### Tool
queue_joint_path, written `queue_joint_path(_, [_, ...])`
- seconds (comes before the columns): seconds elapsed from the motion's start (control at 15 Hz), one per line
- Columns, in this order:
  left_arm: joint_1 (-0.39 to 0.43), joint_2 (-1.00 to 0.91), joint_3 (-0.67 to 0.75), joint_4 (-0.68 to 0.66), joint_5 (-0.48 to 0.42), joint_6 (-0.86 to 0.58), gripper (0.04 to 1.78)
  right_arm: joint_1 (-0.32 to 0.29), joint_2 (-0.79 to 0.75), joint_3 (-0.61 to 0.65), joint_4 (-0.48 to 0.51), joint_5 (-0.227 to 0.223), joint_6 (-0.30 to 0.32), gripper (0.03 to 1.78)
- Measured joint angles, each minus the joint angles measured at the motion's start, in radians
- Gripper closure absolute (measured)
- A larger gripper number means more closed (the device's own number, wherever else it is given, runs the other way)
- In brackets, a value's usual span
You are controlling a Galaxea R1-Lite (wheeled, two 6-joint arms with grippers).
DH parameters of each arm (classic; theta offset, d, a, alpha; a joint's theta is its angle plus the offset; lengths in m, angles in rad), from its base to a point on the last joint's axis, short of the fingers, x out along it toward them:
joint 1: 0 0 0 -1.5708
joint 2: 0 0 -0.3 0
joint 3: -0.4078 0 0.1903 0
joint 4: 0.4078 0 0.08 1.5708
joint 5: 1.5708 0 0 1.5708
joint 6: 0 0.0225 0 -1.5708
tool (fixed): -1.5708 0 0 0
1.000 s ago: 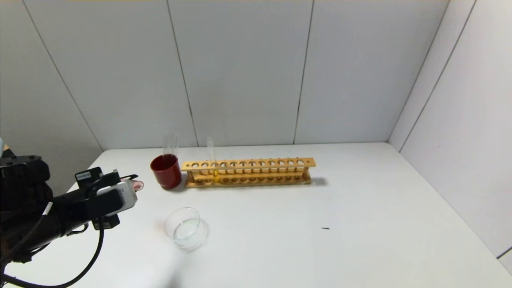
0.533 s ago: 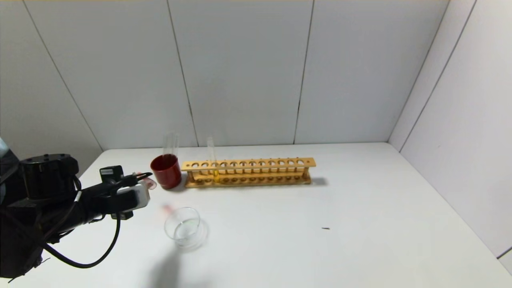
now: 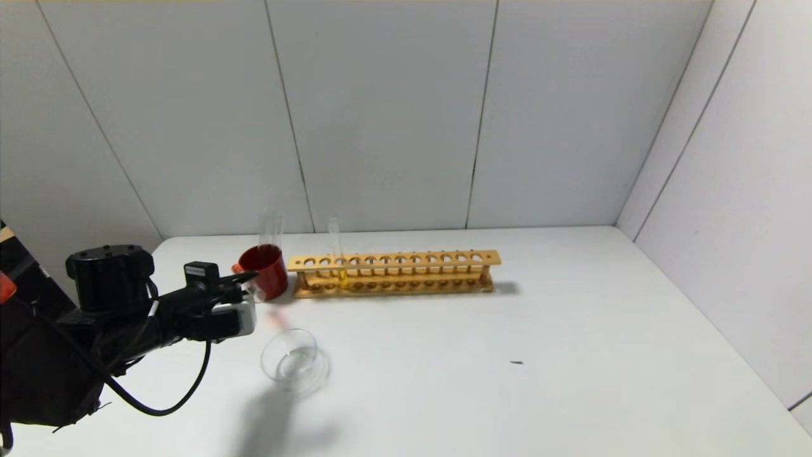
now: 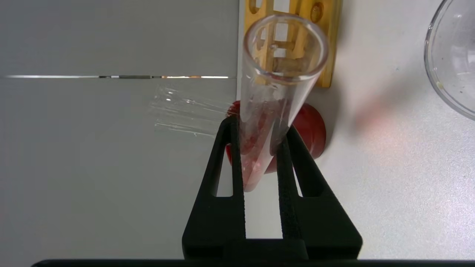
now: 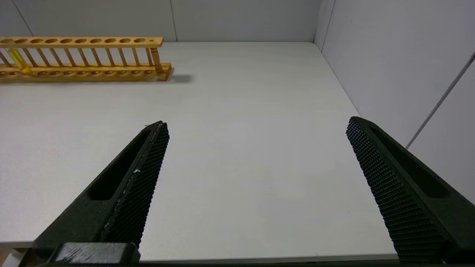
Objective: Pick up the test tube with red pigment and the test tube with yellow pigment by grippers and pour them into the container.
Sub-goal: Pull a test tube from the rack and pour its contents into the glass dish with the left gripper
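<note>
Left gripper [image 3: 244, 282] reaching forward, wrist turned sideways, fingers [image 4: 222, 178] clamped on the test tube with red pigment [image 4: 267, 107]. Right gripper [image 5: 256, 148] raised and level, fingers [image 5: 148, 159] spread wide.

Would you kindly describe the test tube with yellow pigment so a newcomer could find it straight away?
Start at the long wooden rack near the back of the white table, just right of the dark red cup. The test tube with yellow pigment stands upright in a hole near the rack's left end. It is the only tube in the rack, with yellow liquid at its bottom.
</note>
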Motion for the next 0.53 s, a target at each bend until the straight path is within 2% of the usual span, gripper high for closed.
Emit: queue_joint_path(0.53, [0.017, 0.040, -0.009, 0.001, 0.009, 0.138, 1.52, 0.000, 0.000, 0.000, 0.000, 0.000, 0.000, 0.06])
